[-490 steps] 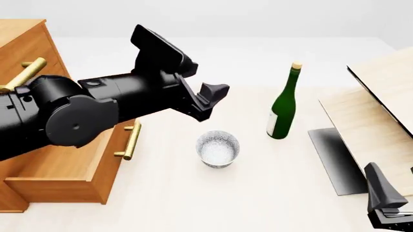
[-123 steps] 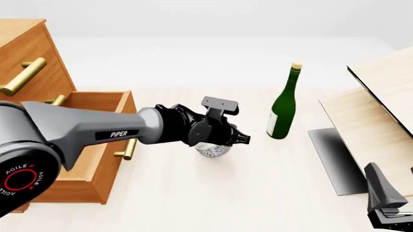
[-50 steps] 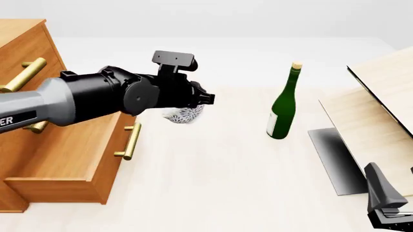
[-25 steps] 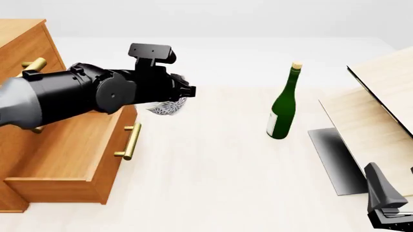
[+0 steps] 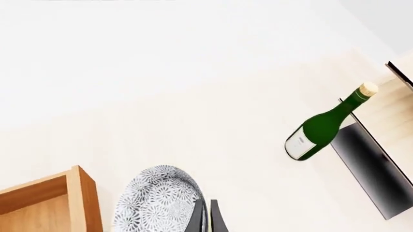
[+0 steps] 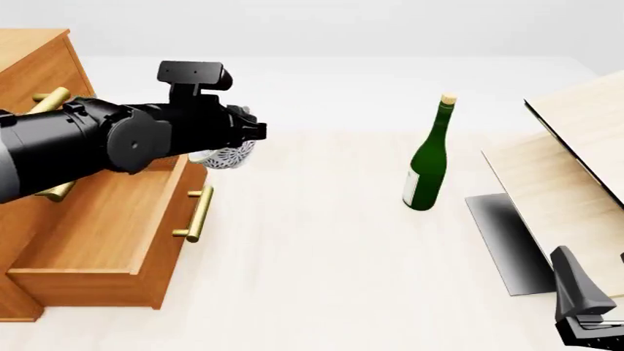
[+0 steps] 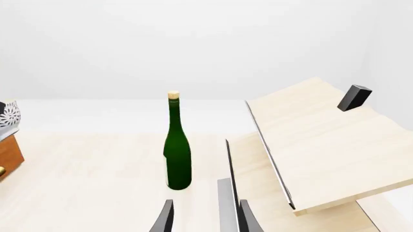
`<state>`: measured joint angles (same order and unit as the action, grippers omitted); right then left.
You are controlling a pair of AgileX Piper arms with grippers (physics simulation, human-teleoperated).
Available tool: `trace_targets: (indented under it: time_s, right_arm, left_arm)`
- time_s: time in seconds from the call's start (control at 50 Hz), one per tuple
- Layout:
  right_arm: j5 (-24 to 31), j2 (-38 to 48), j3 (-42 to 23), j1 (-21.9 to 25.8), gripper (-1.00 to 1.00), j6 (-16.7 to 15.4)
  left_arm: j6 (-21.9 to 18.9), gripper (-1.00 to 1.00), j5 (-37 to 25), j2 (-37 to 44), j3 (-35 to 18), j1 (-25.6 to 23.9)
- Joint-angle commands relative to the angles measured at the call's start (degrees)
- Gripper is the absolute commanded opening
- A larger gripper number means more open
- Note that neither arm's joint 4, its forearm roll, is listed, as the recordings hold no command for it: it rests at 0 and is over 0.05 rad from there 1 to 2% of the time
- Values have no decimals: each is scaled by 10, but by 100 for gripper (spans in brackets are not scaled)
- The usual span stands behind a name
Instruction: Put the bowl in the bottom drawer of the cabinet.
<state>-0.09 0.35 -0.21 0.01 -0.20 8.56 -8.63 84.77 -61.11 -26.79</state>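
In the left wrist view, we are looking down past our left hand (image 5: 205, 218), whose two dark fingers are pressed together on the rim of the bowl (image 5: 156, 200), gripping it. The bowl is tilted, its speckled side facing the camera, and it is hanging just beside the corner of the bottom drawer (image 5: 77, 193), whose wooden wall is showing next to it. Farther off, a green bottle (image 5: 322, 127) with a cork is standing on the pale counter (image 5: 213, 130), near a dark grey panel (image 5: 371, 166).

In the front view, our left arm is reaching in across the cabinet (image 6: 39, 58), and the left hand (image 6: 234, 142) is holding the bowl (image 6: 222, 156) in the air above the far right corner of the open bottom drawer (image 6: 107, 227). The bowl is only partly showing beneath the black wrist. The drawer's brass handle (image 6: 198, 213) is facing the open counter (image 6: 322, 263). The bottle (image 6: 426, 163) is standing upright, well apart to the right, and our right hand (image 6: 583, 311) is sitting low at the right edge; we cannot tell here how its fingers are set.

In the right wrist view, our right hand (image 7: 203, 212) is empty with its fingers parted. The bottle (image 7: 177, 150) is standing ahead of it, beside tilted pale wood panels (image 7: 322, 140), and a sliver of the bowl (image 7: 9, 116) is showing at the picture's edge
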Motion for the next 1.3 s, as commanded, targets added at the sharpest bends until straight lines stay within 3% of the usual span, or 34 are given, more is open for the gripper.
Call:
trace_targets:
  time_s: [0.02,0.46,1.3]
  right_arm:
    - [0,0,0,0,100,0]
    - [0,0,0,0,100,0]
    - [0,0,0,0,100,0]
  left_arm:
    - [0,-100,13,-22,21,18]
    - [-5,-100,29,-61,65,76]
    - [23,-100,72,-152,164,158]
